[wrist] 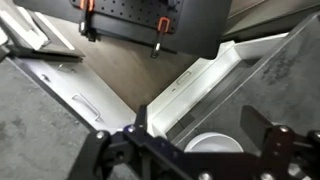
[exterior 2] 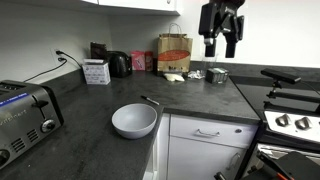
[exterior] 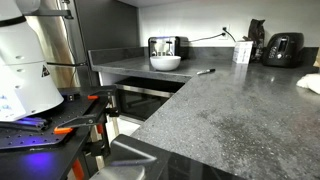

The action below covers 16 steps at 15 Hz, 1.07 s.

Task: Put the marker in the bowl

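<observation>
Hovering high above the tabletop (exterior 2: 85,100), the arm's fingers (exterior 2: 210,44) hang spread wide apart with nothing between them. Down below, the marker (exterior 2: 150,100) lies flat on the grey surface just beside the white bowl (exterior 2: 134,120), outside it. The toaster (exterior 2: 25,115) stands well apart.
</observation>
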Motion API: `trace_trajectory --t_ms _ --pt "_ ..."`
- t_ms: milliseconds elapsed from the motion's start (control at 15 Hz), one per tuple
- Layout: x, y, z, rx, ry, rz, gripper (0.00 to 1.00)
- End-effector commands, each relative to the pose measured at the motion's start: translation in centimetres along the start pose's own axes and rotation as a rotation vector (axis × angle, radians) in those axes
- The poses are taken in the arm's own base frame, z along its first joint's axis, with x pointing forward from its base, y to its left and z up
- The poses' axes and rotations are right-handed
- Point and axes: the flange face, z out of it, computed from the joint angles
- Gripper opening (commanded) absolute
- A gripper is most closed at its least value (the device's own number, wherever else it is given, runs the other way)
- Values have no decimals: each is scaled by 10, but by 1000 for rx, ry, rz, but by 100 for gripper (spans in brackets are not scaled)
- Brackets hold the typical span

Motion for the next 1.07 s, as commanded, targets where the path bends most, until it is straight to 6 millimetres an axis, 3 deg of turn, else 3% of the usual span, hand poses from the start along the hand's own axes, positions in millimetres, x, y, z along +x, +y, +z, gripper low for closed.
trace_trajectory --t_ms 0,467,1000 --pt "57 11 26 -83 34 -104 100" --pt "210 32 97 -111 83 -215 100" --pt "342 31 141 -153 49 -313 100"
